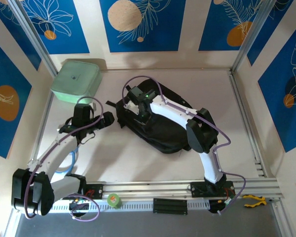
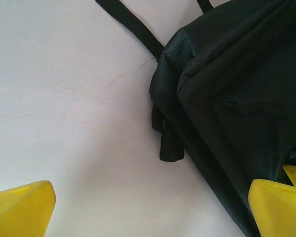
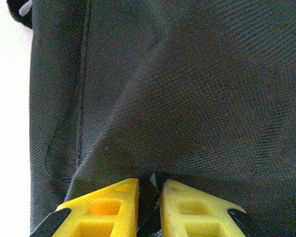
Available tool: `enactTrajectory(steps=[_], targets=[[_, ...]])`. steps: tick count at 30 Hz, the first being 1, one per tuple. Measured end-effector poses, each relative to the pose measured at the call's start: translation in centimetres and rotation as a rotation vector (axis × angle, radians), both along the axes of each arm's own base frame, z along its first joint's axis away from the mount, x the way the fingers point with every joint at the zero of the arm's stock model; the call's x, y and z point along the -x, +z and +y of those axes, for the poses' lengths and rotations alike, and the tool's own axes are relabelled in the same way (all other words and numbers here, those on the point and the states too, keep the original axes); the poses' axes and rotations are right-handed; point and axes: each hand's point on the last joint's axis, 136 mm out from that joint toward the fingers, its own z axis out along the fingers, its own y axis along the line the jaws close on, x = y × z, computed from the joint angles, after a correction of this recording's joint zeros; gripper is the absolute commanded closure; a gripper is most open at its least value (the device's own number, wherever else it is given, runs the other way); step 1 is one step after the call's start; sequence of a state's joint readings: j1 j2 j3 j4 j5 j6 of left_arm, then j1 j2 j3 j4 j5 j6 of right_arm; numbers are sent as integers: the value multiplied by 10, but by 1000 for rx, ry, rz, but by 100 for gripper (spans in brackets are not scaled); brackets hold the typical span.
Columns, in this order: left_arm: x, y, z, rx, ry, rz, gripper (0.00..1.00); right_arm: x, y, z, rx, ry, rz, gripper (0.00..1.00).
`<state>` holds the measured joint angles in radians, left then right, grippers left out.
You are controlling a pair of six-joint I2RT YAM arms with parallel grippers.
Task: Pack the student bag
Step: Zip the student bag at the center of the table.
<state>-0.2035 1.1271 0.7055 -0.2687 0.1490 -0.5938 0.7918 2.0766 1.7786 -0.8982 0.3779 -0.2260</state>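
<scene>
The student bag (image 1: 164, 134), a large black soft backpack, lies flat in the middle of the table. My right gripper (image 1: 133, 105) is down on its upper left part. In the right wrist view its yellow fingers (image 3: 119, 202) are closing on a fold of the bag's black fabric (image 3: 187, 89), with my right gripper (image 3: 149, 185) pressed into the cloth. My left gripper (image 1: 108, 120) hovers just left of the bag, open. From the left wrist, its fingertips (image 2: 24, 205) stand wide apart over bare table, my left gripper (image 2: 153, 200) holds nothing, and the bag's corner (image 2: 237, 98) is at the right.
A mint-green lidded box (image 1: 75, 80) sits at the back left. A black strap (image 2: 133, 29) and a small tab (image 2: 170, 145) trail off the bag's left edge. A green tape roll (image 1: 113, 200) and a yellow tool (image 1: 251, 199) rest on the front rail.
</scene>
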Motion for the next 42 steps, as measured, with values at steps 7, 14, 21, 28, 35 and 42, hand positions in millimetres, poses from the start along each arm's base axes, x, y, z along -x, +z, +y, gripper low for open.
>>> enactTrajectory(steps=[7,14,21,28,35,42], targets=[[0,0,-2,11,-5,3,0,7,-1,7,-38,-1,37,63],[1,1,-4,22,-14,4,0,7,-4,7,-41,-23,48,79],[-3,8,-12,62,-43,-26,0,1,-5,5,-57,-59,43,100],[-6,10,-37,226,-92,-25,11,0,22,-2,-167,-119,-3,100],[4,-4,-96,441,-156,40,18,1,58,-13,-319,-213,-46,100],[11,-8,-143,533,-212,91,34,-2,56,-24,-403,-315,-18,100]])
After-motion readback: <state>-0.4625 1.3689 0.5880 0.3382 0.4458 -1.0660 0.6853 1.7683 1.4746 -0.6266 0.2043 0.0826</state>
